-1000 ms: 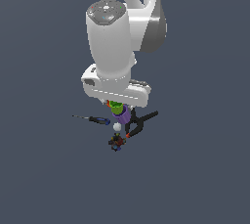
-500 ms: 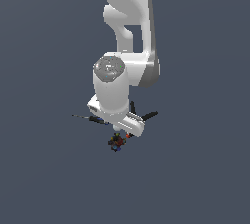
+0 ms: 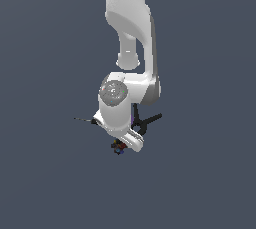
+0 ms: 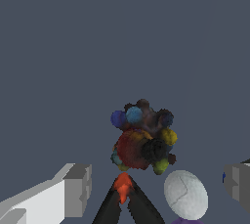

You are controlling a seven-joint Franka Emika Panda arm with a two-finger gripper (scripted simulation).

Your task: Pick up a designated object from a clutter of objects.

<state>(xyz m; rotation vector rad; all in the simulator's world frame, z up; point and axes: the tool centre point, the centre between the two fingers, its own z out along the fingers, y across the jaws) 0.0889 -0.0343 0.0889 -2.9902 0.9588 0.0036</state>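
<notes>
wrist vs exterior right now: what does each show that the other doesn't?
Wrist only: the speckled lump in full, the white ball beside it, the clamp's orange tip and the two open pincer fingers, nothing between them.
Exterior only: the whole arm bent low over the heap, the screwdriver poking out on that view's left, and the clamp handle on its right.
Both: the lump, only a sliver under the arm in the exterior view, and the clamp.

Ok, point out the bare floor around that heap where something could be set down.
Bare floor lies past the speckled lump on its far side from the white ball and clamp. In the exterior view it surrounds the heap. Crowded: ball and clamp tips close beside the lump, between the open gripper fingers.
</notes>
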